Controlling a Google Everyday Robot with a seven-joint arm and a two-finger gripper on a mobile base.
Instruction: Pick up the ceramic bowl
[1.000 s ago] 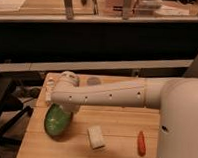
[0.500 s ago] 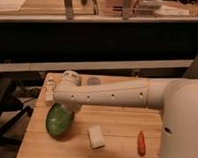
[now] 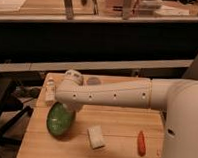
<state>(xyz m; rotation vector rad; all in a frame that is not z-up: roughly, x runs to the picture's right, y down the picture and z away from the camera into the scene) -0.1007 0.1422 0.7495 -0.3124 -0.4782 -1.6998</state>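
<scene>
The ceramic bowl (image 3: pixel 59 120) is a wide, glossy green dish on the left part of the wooden table (image 3: pixel 117 125). My white arm reaches from the right across the table to the bowl. My gripper (image 3: pixel 68 108) hangs under the arm's end, right at the bowl's far upper rim. The arm's bulk hides that rim and the spot where gripper and bowl meet.
A small pale block-like item (image 3: pixel 95 137) lies just right of the bowl. An orange, carrot-like item (image 3: pixel 141 143) lies further right. A small white bottle (image 3: pixel 50 89) stands at the table's back left. A grey round thing (image 3: pixel 94 81) sits behind the arm. The table's left edge is close to the bowl.
The arm's end has shifted slightly right at the bowl's far rim. The bowl has moved slightly right with it.
</scene>
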